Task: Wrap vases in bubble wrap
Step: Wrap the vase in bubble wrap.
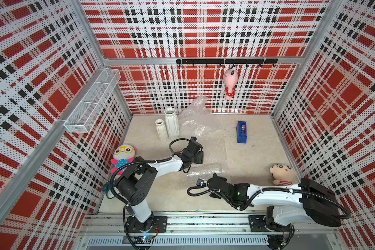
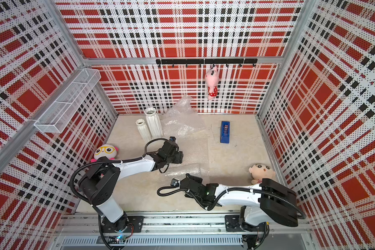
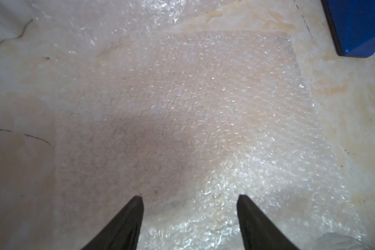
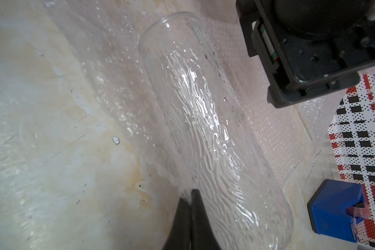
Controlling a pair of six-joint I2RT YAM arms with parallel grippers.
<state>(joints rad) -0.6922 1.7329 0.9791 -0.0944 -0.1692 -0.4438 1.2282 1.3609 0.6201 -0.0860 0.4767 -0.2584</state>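
Bubble wrap [image 3: 182,97], clear crinkly plastic, lies flat under the left gripper [image 3: 188,197], its jaws wide apart and holding nothing. The clear textured glass vase [image 4: 204,129] lies sideways on it beside the right gripper [image 4: 192,191], which is pinched shut on the sheet's edge. The taller white ribbed ceramic vase [image 1: 172,123] and its shorter twin [image 1: 161,129] stand beyond the left gripper.

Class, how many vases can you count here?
3. The tall white vase and short white vase stand together at the back; clear glass vase lies on the bubble wrap.
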